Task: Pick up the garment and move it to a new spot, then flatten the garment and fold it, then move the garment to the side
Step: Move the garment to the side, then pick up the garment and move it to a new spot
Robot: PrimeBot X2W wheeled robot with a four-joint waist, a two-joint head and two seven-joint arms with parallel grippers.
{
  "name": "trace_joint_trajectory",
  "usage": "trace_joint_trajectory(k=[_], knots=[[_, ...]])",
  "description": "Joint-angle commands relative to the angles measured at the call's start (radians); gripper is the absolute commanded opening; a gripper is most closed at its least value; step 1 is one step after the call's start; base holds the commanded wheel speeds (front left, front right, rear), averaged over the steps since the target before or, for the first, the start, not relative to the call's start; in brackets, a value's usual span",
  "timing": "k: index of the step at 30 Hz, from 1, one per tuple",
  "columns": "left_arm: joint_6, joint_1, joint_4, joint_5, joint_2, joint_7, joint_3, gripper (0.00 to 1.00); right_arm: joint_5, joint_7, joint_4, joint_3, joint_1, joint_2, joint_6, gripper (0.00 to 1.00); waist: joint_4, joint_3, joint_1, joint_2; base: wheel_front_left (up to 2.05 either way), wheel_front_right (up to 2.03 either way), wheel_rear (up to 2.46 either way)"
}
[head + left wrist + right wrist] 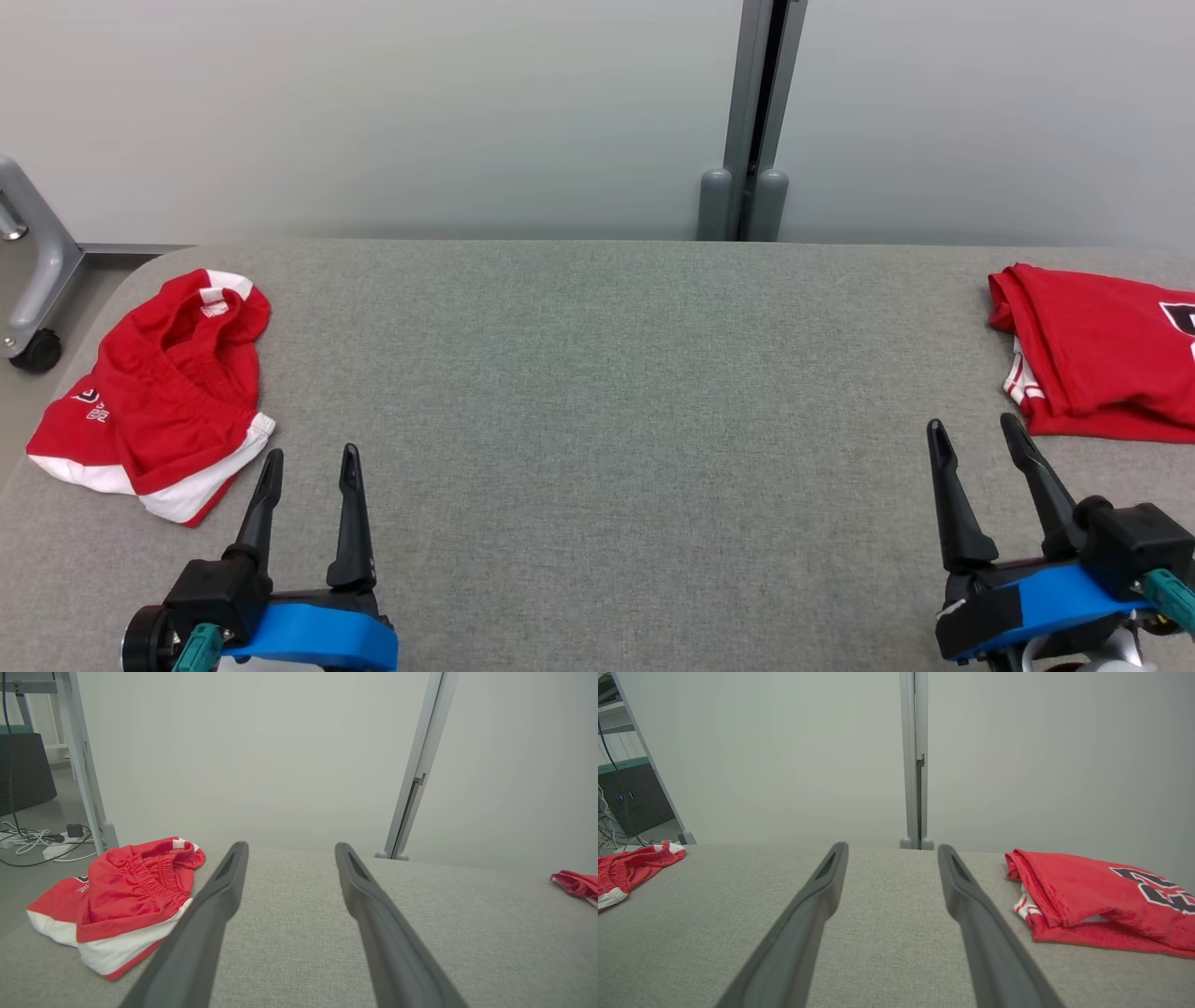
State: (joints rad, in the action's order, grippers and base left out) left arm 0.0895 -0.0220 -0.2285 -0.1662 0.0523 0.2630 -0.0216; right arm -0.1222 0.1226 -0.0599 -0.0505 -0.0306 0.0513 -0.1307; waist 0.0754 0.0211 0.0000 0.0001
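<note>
A crumpled red garment with white bands, shorts by its elastic waist, lies at the left end of the grey padded table. It also shows as the shorts left of my fingers, and small as the shorts. My left gripper stands open and empty just right of it, apart from the cloth. A folded red jersey with black lettering lies at the right end. My right gripper is open and empty beside the jersey's near left corner.
A pale wall with a grey post runs close behind the table's far edge. A grey frame on a caster stands off the table's left corner. Cables lie on the floor there. The jersey's edge shows far right.
</note>
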Motion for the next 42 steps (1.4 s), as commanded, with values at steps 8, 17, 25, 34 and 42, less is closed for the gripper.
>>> trace_joint_trajectory(k=[8, 17, 25, 34, 42], knots=[[-0.008, 0.012, 0.003, -0.001, 0.001, 0.002, -0.006, 1.0, -0.026, -0.035, 0.07, -0.023, 0.072, -0.001, 0.0, 1.0, 0.003, 0.001, 0.0, -0.0001, 0.0, 0.0, 0.0], [-0.011, 0.01, 0.005, -0.002, 0.005, 0.002, -0.006, 1.0, -0.028, -0.043, 0.064, -0.031, 0.078, -0.001, 0.0, 1.0, 0.005, 0.005, 0.0, -0.0001, 0.0, 0.0, 0.0], [-0.014, -0.002, 0.006, -0.008, 0.012, 0.002, -0.002, 1.0, -0.025, -0.045, 0.053, -0.026, 0.066, -0.001, 0.0, 1.0, 0.016, 0.018, 0.0, -0.0001, 0.0, 0.0, 0.0], [-0.025, -0.031, 0.012, -0.018, 0.019, 0.002, 0.016, 1.0, -0.021, -0.046, 0.04, -0.001, 0.031, -0.001, 0.0, 1.0, 0.085, 0.047, 0.0, -0.0001, 0.0, 0.0, 0.0], [-0.036, -0.038, 0.014, -0.028, 0.024, 0.002, 0.036, 1.0, -0.009, -0.051, 0.024, 0.015, 0.003, -0.001, 0.0, 1.0, 0.194, 0.07, 0.0, -0.0001, 0.0, 0.0, 0.0]])
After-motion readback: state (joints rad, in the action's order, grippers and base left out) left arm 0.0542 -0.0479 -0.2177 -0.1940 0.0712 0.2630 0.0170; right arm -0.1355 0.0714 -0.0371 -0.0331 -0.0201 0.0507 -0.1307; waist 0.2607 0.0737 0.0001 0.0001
